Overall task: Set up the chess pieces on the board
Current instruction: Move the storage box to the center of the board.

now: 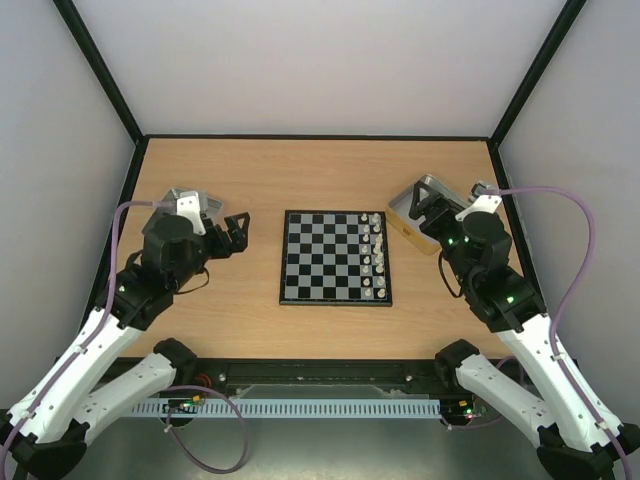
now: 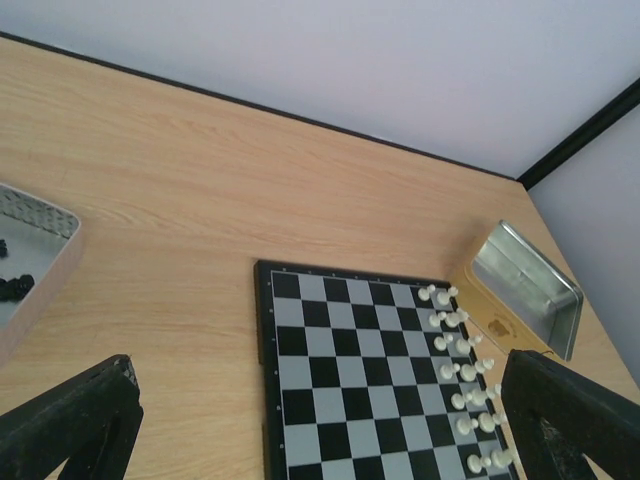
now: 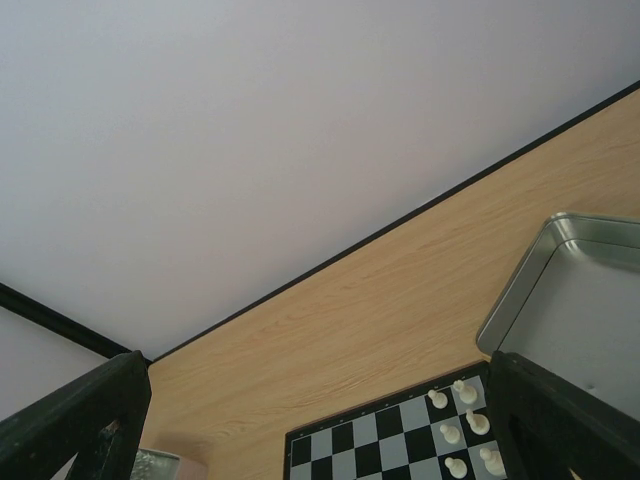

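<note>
The board (image 1: 335, 257) lies flat in the middle of the table, with pale pieces (image 1: 375, 255) lined up along its right two columns and its other squares bare. A few black chess pieces (image 2: 14, 287) lie in a metal tray (image 2: 40, 235) at the left edge of the left wrist view; in the top view my left arm hides them. My left gripper (image 1: 240, 232) is open and empty, left of the board. My right gripper (image 1: 420, 210) is open and empty, over the right tray (image 1: 402, 210). The board also shows in the left wrist view (image 2: 350, 380) and the right wrist view (image 3: 380, 450).
A shiny metal tray (image 2: 525, 290) with nothing in it sits right of the board, also in the right wrist view (image 3: 570, 290). The left tray (image 1: 190, 200) sits partly under my left wrist. White walls with black frame rails close in the table's back and sides.
</note>
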Tool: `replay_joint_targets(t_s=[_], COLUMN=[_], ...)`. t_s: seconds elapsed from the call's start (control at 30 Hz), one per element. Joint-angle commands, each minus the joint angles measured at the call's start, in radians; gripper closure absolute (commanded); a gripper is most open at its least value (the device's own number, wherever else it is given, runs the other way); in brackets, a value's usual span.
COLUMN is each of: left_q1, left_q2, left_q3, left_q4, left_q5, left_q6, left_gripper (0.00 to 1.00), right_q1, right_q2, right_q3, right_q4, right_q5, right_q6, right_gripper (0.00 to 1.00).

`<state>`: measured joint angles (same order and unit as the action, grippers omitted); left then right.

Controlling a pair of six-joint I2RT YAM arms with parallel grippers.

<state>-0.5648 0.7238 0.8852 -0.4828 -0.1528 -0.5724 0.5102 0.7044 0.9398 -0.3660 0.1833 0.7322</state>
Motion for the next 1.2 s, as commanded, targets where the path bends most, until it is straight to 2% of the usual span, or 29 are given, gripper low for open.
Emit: replay_joint_targets(t_s=[0.0,0.2,0.27,0.4,0.53,0.8,1.03,1.17], left_q1=[-0.003,0.005,0.044,0.248,0.437,0.667,0.695,0.693], left_q2=[0.030,0.082,0.115,0.242,0.384,0.669,0.842,0.889], left_q3=[0.032,-0.063,-0.079,-0.044,0.025,0.171,0.254,0.240], left_q4=[0.049,0.139,0.180,0.191,0.147,0.043,0.006,0.021], left_q5=[-0.056,-0.174,-0.137,0.058,0.194,0.333,0.348,0.423], left_q6=[0.015,0.080,0.111,0.134,0.138,0.122,0.180,0.176], left_gripper=[0.00,0.01,0.01,0.00,0.00,0.01,0.05,0.15], right_q1=[-0.001,-0.001,-0.001,-0.001,-0.001,-0.001,-0.001,-0.001], right_q2=[0.010,0.041,0.043,0.035,0.045,0.104,0.181,0.206], right_q3=[0.007,-0.023,-0.030,-0.065,-0.093,-0.173,-0.189,-0.196], right_q4=[0.013,0.042,0.044,0.068,0.087,0.164,0.200,0.208], right_q5=[-0.015,-0.016,-0.020,-0.024,-0.027,-0.089,-0.138,-0.151], right_q6=[-0.027,-0.040,-0.040,-0.041,-0.028,0.017,0.022,0.032], right_gripper=[0.09,0.09,0.09,0.09,0.09,0.09,0.09,0.09])
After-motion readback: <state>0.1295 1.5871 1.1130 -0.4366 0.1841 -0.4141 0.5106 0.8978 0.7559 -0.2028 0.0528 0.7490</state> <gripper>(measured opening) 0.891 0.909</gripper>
